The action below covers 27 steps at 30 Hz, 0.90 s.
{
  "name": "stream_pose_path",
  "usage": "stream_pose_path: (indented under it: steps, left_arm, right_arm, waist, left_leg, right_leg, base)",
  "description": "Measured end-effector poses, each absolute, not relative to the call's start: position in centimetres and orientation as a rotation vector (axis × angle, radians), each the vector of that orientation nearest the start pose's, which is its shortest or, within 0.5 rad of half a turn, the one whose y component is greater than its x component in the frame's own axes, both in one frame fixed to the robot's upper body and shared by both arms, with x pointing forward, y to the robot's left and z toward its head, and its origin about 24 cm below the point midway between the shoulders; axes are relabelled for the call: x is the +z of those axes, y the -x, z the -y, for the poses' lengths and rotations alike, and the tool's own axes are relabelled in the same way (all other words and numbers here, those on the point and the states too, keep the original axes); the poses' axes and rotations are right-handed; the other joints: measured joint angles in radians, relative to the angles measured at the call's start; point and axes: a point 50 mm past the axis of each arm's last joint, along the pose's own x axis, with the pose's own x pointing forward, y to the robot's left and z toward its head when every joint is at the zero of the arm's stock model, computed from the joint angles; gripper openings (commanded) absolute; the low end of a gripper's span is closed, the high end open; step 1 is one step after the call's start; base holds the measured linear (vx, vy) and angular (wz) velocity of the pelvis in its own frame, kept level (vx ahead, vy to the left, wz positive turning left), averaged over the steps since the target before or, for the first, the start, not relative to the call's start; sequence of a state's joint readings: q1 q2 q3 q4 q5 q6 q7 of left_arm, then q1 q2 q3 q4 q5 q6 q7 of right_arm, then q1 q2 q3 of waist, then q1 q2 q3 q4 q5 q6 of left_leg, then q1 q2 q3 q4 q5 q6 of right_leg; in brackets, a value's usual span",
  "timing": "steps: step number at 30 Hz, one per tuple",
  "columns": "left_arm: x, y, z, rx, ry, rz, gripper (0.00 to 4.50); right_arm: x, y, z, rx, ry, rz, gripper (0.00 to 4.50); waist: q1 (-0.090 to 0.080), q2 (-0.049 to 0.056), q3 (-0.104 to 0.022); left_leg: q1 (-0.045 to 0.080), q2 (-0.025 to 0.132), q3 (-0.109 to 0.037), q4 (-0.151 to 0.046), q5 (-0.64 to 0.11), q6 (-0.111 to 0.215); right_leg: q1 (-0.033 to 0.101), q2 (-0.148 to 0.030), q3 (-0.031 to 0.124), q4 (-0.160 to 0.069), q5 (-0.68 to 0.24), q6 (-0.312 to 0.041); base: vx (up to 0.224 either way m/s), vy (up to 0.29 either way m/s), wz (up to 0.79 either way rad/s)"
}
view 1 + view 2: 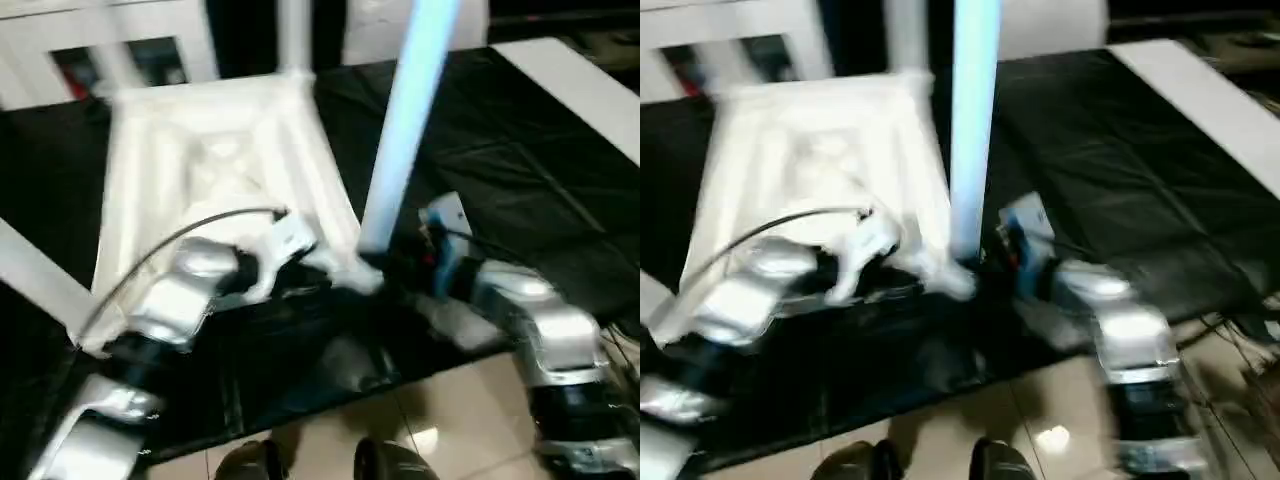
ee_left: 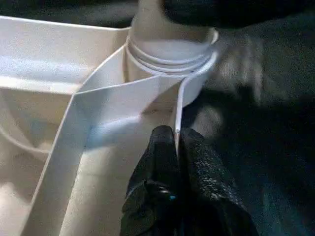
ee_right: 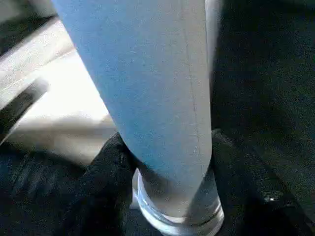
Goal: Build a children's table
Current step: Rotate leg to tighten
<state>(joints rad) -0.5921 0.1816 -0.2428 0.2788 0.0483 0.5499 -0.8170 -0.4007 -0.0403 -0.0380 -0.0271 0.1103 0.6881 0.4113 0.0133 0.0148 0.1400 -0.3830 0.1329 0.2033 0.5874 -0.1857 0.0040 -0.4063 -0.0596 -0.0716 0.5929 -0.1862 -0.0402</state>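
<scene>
Left claw (image 2: 177,147) pinches a thin smooth rim of the ribbed white plastic top (image 1: 215,165); right claw (image 3: 167,167) clamps a round tapered leg (image 1: 405,120).

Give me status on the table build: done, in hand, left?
Done: the far leg stands in the upturned top. In hand: right claw grips the near leg at its corner socket; left claw pinches the top's rim. Left: seating this leg; the remaining corners aren't clear.
</scene>
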Motion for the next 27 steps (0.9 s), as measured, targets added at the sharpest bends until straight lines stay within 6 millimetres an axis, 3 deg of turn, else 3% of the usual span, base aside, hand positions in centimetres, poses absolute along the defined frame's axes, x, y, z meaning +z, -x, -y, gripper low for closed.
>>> stream_pose_path:
  steps: [2, 3, 13, 22, 24, 27]
  left_arm:
    - [8.3, -32.4, -7.2, -0.976, -0.268, -0.402, 0.0]
    - [8.3, -32.4, -7.0, -0.962, -0.265, -0.397, 0.0]
    - [8.8, -32.3, -6.2, -0.952, -0.327, -0.37, 0.0]
    - [8.8, -31.6, -8.7, -1.095, -0.456, -0.305, 0.0]
    - [8.7, -31.1, -10.1, -1.178, -0.496, -0.297, 0.0]
    - [8.6, -30.8, -11.5, -1.265, -0.512, -0.302, 0.0]
  right_arm:
    - [9.6, -31.1, 10.9, 0.463, -0.102, -0.259, 1.99]
    - [9.7, -31.2, 10.7, 0.432, -0.111, -0.25, 2.55]
    - [9.8, -31.0, 10.2, 0.385, -0.142, -0.193, 3.51]
    - [10.4, -30.0, 12.6, 0.684, -0.05, -0.123, 4.16]
    - [10.7, -29.4, 14.5, 0.808, 0.039, -0.121, 4.27]
    - [10.8, -28.7, 15.8, 0.936, 0.155, -0.112, 4.27]
  waist:
    - [-0.001, 0.0, 0.0]
    - [0.0, 0.0, 0.0]
    - [0.015, 0.0, 0.0]
    - [0.022, 0.001, 0.001]
    - [0.033, 0.001, 0.001]
    - [0.043, 0.001, 0.001]
  left_leg:
    - [0.0, 0.0, 0.0, -0.001, 0.0, 0.0]
    - [0.0, 0.0, 0.0, -0.003, 0.0, 0.0]
    - [-0.002, 0.0, 0.0, -0.012, 0.0, -0.001]
    - [-0.006, 0.0, 0.0, -0.014, 0.002, 0.002]
    - [-0.005, 0.0, 0.0, -0.013, 0.002, 0.002]
    - [-0.005, 0.0, 0.0, -0.012, 0.001, 0.002]
  right_leg:
    - [0.0, 0.0, 0.0, -0.001, 0.0, 0.0]
    - [0.0, 0.0, 0.0, -0.002, 0.0, 0.0]
    - [-0.003, 0.001, -0.001, -0.003, 0.003, -0.002]
    - [-0.009, 0.002, -0.001, -0.002, 0.002, -0.002]
    - [-0.007, 0.002, -0.001, -0.002, 0.002, -0.001]
    - [-0.007, 0.001, -0.001, -0.002, 0.002, -0.002]
  base:
    - [0.0, 0.0, 0.0]
    - [0.0, 0.0, 0.0]
    - [0.0, 0.0, 0.0]
    - [0.0, 0.0, 0.0]
    - [0.0, 0.0, 0.0]
    - [0.0, 0.0, 0.0]
